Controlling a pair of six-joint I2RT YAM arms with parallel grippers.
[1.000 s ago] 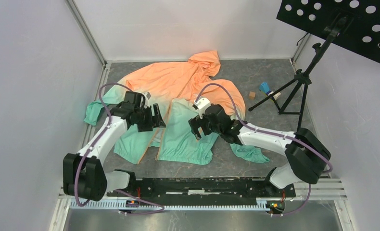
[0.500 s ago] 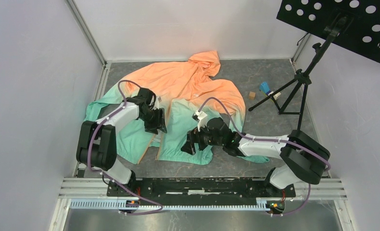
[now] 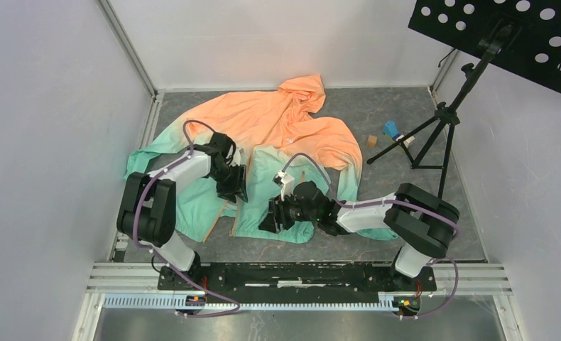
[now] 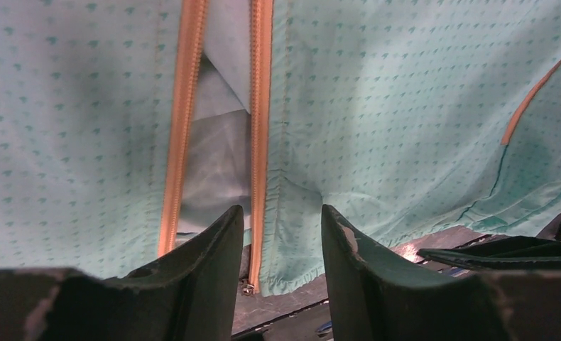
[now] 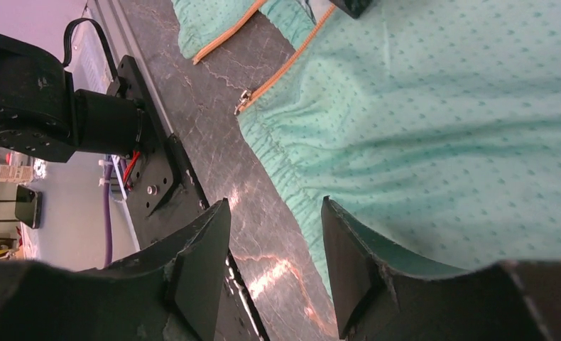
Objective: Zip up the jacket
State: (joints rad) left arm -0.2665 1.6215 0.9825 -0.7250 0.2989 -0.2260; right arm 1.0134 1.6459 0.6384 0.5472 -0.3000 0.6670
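Note:
The jacket (image 3: 278,121) lies flat and open on the table, orange at the hood and mint green at the hem. Its two orange zipper tracks (image 4: 260,128) run apart down the front, and a small metal zipper end (image 4: 248,288) sits at the hem. My left gripper (image 3: 235,187) is open and empty just above the front opening near the hem, with the right-hand track between its fingers in the left wrist view (image 4: 281,220). My right gripper (image 3: 269,219) is open and empty, low over the jacket's right panel near the hem (image 5: 276,213). The zipper end (image 5: 242,99) lies ahead of it.
A tripod stand (image 3: 434,131) with a black perforated panel (image 3: 519,35) stands at the back right. A small wooden block (image 3: 371,141) and a blue object (image 3: 390,129) lie near its legs. The black mounting rail (image 3: 299,273) runs along the near edge.
My left gripper has moved down over the front opening. My right gripper has moved down and left across the right panel to the hem.

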